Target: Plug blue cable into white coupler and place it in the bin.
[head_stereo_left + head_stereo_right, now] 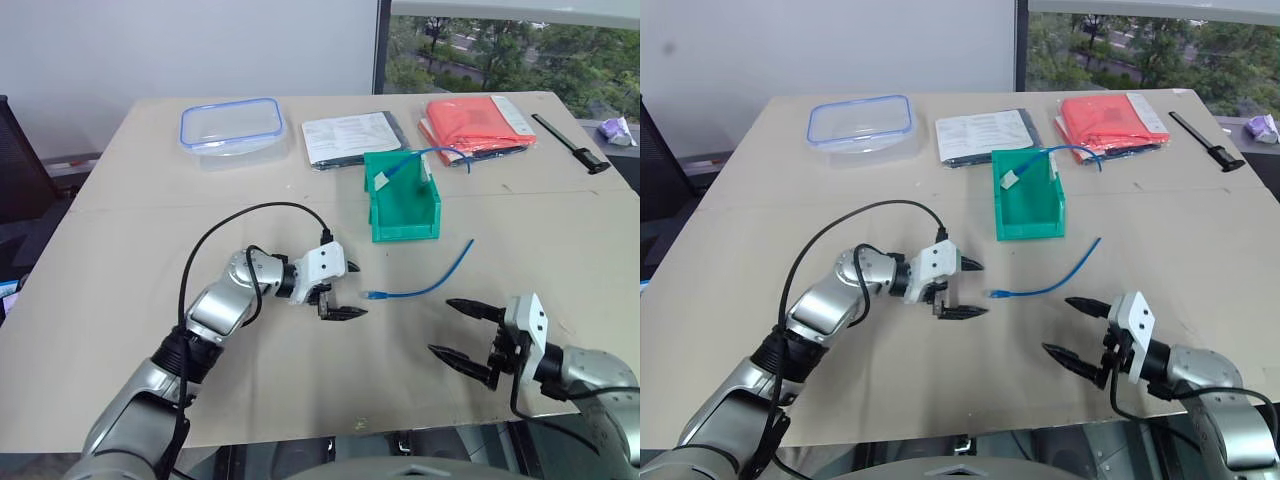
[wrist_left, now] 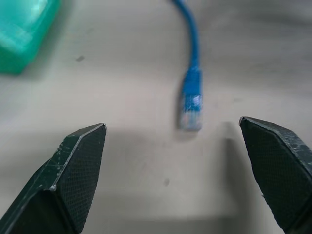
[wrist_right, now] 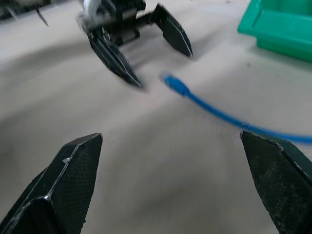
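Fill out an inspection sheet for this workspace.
Surface: tan table, bare at the front.
Job's things: blue cable loose on the table; second blue cable with white coupler draped over the green bin.
Clutter: clear container, papers, red folder, black tool.
Hands: left hand open, near the cable's plug; right hand open, empty.
Cables: black cable looping over the left arm.
Surroundings: window behind the table.

blue cable (image 1: 425,281): bright blue, clear tip | bin (image 1: 402,222): green | container (image 1: 231,123): clear, blue rim | folder (image 1: 475,125): red
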`<state>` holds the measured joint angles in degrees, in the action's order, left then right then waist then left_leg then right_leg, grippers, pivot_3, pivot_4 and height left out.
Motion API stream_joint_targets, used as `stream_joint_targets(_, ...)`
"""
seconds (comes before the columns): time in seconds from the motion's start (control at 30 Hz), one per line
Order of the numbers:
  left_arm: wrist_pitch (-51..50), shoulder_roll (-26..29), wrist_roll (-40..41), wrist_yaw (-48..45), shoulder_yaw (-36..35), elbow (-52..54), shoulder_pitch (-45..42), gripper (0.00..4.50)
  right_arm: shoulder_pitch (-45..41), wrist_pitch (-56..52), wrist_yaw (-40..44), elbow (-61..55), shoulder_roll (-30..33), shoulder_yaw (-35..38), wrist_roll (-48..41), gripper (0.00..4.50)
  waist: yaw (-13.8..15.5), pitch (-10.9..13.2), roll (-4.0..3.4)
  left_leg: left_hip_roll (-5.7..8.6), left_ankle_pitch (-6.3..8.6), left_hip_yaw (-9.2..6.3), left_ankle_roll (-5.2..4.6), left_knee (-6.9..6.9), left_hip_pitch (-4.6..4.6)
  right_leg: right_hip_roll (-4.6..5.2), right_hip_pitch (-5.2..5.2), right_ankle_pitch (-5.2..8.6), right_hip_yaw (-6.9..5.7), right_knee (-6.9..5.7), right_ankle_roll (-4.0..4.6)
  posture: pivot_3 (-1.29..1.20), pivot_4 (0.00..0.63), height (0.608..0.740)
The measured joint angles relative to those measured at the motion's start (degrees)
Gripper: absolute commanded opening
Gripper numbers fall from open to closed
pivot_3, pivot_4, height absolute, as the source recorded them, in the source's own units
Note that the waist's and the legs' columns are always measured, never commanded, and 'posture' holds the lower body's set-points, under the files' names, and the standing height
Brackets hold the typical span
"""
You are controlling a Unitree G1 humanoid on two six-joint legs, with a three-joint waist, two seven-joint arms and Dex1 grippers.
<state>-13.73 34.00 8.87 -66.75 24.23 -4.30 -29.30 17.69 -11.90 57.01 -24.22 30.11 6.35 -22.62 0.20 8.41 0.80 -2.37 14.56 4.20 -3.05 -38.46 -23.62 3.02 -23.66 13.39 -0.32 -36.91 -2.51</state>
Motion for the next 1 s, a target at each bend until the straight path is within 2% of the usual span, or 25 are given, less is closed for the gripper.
stream_joint_targets(0.07,1.6,-0.4,-0.7,-1.7,0.6,-1.6,-1.1,4.5,0.5,1.5,-1.0,0.0,-0.1,1.3,0.0,4.47,0.1,0.0,0.01,0.01,0.0,0.0,0.0,-0.02,-0.01,0.0,0.01,0.0,0.03,0.0,-0.01,0.0,0.15,0.74)
stream_joint_targets(0.17,4.6,-1.5,-2.2,-3.4,1.3,-3.9,-2.3,3.71,0.5,3.3,-2.5,-0.3,-0.1,2.7,-0.5,4.5,0.5,0.0,0.01,0.02,0.0,-0.01,0.0,-0.03,-0.03,0.0,0.0,0.0,0.04,0.0,-0.01,0.0,0.15,0.74)
stream_joint_targets(0.33,6.7,-3.3,-3.3,-4.4,1.3,-5.6,-3.1,1.26,1.7,3.7,-2.6,-1.8,0.0,2.8,-1.8,4.5,0.7,0.0,0.01,0.02,0.0,-0.09,0.0,-0.02,-0.08,0.0,0.0,0.01,-0.03,0.01,-0.02,0.0,0.15,0.74)
stream_joint_targets(0.4,6.7,-4.0,-3.4,-4.6,1.3,-6.0,-3.1,0.15,1.7,3.7,-2.7,-2.3,0.1,2.8,-2.1,4.5,0.6,0.0,0.02,0.02,0.0,-0.07,0.0,-0.03,-0.08,0.0,0.0,0.01,-0.02,0.02,-0.02,0.0,0.15,0.74)
stream_joint_targets(0.67,7.2,-5.1,-3.7,-4.7,0.8,-6.9,-3.1,0.06,1.9,3.4,-3.5,-2.3,0.9,2.8,-2.8,4.5,0.7,0.0,0.03,0.03,0.0,-0.09,0.0,-0.04,-0.05,0.01,0.04,0.0,-0.01,0.01,-0.02,0.0,0.15,0.74)
stream_joint_targets(0.8,-4.1,-10.1,2.6,-3.1,-3.1,-6.1,-3.1,0.06,4.4,-5.9,-7.2,-7.1,0.6,2.8,-11.4,4.5,0.7,0.0,0.08,0.0,0.0,-0.14,0.0,-0.06,-0.11,0.05,0.03,0.0,-0.06,0.01,-0.03,0.0,0.15,0.74)
stream_joint_targets(0.93,-22.8,-14.2,15.1,-1.2,-8.8,0.9,-3.2,0.06,6.3,-17.9,-13.1,-11.5,0.2,2.4,-24.6,4.5,0.4,0.0,0.08,-0.16,0.0,-0.16,-0.01,-0.06,-0.08,0.04,0.04,0.0,-0.04,-0.03,-0.03,0.0,0.15,0.74)
stream_joint_targets(1.0,-29.5,-14.7,19.8,-0.5,-10.4,3.9,-3.2,0.06,5.4,-20.5,-15.8,-12.1,-1.3,2.0,-28.6,4.5,0.3,0.0,0.08,-0.15,0.0,-0.16,-0.01,-0.07,-0.04,0.0,0.04,0.0,-0.03,-0.08,-0.03,0.0,0.15,0.74)
